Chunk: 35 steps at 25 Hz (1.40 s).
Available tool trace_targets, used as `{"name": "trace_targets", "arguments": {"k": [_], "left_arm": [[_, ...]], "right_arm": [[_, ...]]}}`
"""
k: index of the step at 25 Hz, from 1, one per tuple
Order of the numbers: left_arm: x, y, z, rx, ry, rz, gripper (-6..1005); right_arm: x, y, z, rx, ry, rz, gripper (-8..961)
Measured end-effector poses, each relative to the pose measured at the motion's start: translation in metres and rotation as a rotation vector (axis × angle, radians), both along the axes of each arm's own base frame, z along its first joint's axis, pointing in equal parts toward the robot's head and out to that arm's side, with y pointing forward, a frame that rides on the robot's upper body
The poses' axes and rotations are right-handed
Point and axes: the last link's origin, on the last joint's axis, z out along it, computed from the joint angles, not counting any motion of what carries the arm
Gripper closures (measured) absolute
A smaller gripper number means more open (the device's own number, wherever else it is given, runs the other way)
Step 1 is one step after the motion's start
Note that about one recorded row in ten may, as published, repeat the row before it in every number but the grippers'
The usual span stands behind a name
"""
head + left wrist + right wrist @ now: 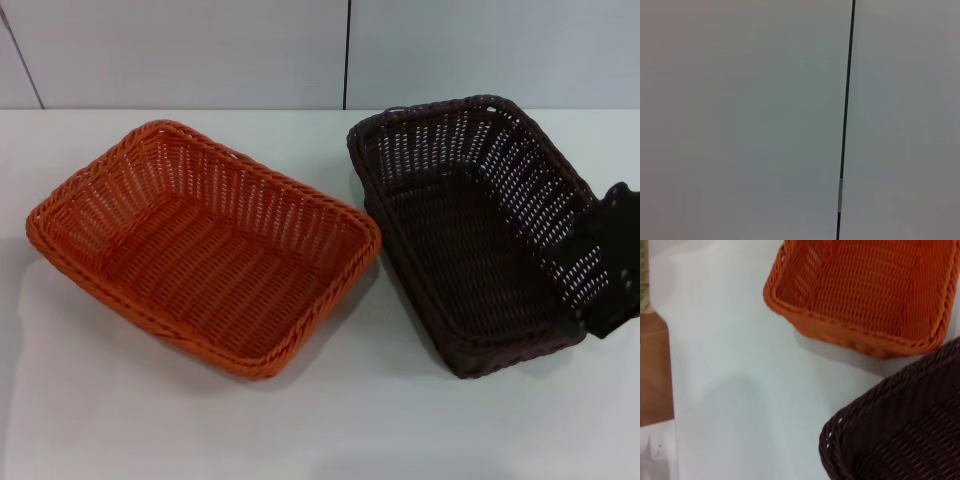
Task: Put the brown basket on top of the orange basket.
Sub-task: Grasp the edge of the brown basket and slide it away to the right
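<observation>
The orange basket (205, 245) sits on the left of the white table. The brown basket (470, 230) sits to its right, a narrow gap between them. My right gripper (612, 262) is at the brown basket's right rim, its black body overlapping the side wall. The right wrist view shows a corner of the brown basket (905, 435) close up and the orange basket (875, 290) beyond it. My left gripper is out of view; its wrist view shows only a wall.
The white table (330, 420) spreads in front of both baskets. A pale wall with a dark seam (845, 120) stands behind. In the right wrist view the table's edge and brown floor (652, 370) show to one side.
</observation>
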Motion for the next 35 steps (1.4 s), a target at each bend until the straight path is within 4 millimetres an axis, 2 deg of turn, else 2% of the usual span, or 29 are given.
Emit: {"name": "trace_targets", "arguments": {"k": [17, 25, 35], "left_arm": [[-0.015, -0.007, 0.022, 0.103, 0.030, 0.076, 190], [-0.016, -0.007, 0.023, 0.108, 0.028, 0.080, 189], [-0.022, -0.012, 0.025, 0.117, 0.020, 0.096, 190]], "right_arm": [[0.008, 0.002, -0.013, -0.042, -0.023, -0.010, 168], [0.010, -0.003, -0.031, -0.103, -0.075, 0.008, 168], [0.016, 0.002, -0.049, -0.085, -0.180, 0.031, 168]]}}
